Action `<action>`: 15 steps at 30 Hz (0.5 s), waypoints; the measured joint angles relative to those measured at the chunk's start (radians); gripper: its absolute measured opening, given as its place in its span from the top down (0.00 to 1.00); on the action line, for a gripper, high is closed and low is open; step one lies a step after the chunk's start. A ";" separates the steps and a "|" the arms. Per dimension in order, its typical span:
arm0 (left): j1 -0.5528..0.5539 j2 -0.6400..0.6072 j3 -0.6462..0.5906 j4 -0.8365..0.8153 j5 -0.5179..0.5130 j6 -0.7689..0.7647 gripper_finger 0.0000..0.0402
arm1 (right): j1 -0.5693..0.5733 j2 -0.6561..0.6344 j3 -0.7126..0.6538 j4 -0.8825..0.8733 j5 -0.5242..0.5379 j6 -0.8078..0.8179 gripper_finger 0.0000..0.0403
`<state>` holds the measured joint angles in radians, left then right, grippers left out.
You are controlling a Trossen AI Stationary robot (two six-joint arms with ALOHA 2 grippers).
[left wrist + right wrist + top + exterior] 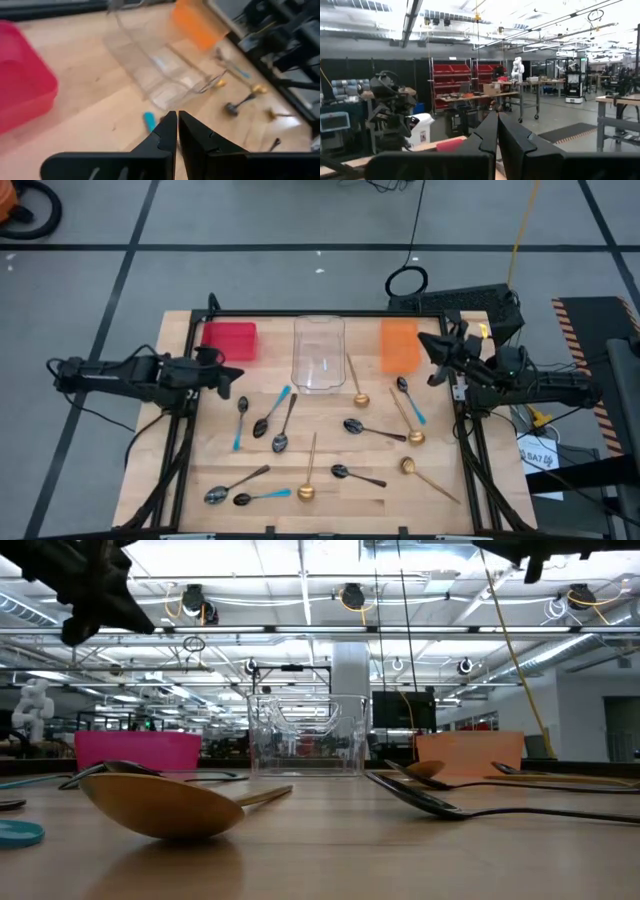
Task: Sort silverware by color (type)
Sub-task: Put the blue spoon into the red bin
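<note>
The pale wooden table [420, 490] has three bins along its far edge: a red plastic bin [230, 340] on the left, a clear plastic bin [318, 352] in the middle and an orange plastic bin [399, 345] on the right. None of them holds a spoon that I can make out (the clear one shows only glare).

The silverware is all loose on the boards in front of the bins. A gold spoon with a slim handle [355, 383] lies just right of the clear bin, bowl toward the near side. Another gold spoon [408, 420] sits slanted near the right edge, beside a dark spoon with a light blue handle [409, 399]. A third gold spoon [309, 473] lies near the front centre and a fourth gold spoon [428, 478] at the front right. Two blue-handled spoons [256, 416] lie left of centre, beside an all-dark metal spoon [284, 426]. More dark spoons [372, 429] are scattered mid-table and along the front left.

The left gripper [232, 373] hangs above the table's left side, just in front of the red bin, jaws pressed together with nothing between them. The right gripper [432, 345] hovers beside the orange bin at the right edge, its jaws likewise closed and empty.
</note>
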<state>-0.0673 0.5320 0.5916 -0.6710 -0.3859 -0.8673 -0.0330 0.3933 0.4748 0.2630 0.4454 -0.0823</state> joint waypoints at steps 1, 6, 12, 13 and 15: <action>0.000 0.014 0.010 -0.020 0.000 -0.014 0.94 | 0.000 0.010 0.006 -0.001 0.000 -0.006 0.97; -0.002 0.085 0.050 -0.090 0.037 -0.094 0.94 | 0.000 0.052 0.029 -0.008 0.000 -0.013 0.97; -0.003 0.145 0.054 -0.114 0.179 -0.228 0.94 | 0.000 0.080 0.042 -0.030 0.000 -0.011 0.97; -0.007 0.154 0.054 -0.122 0.196 -0.251 0.94 | 0.000 0.082 0.043 -0.030 0.000 -0.010 0.97; -0.019 0.172 0.054 -0.145 0.240 -0.294 0.94 | 0.000 0.086 0.043 -0.034 0.000 -0.010 0.97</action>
<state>-0.0865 0.7044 0.6453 -0.8163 -0.1457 -1.1616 -0.0330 0.4797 0.5175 0.2287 0.4454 -0.0921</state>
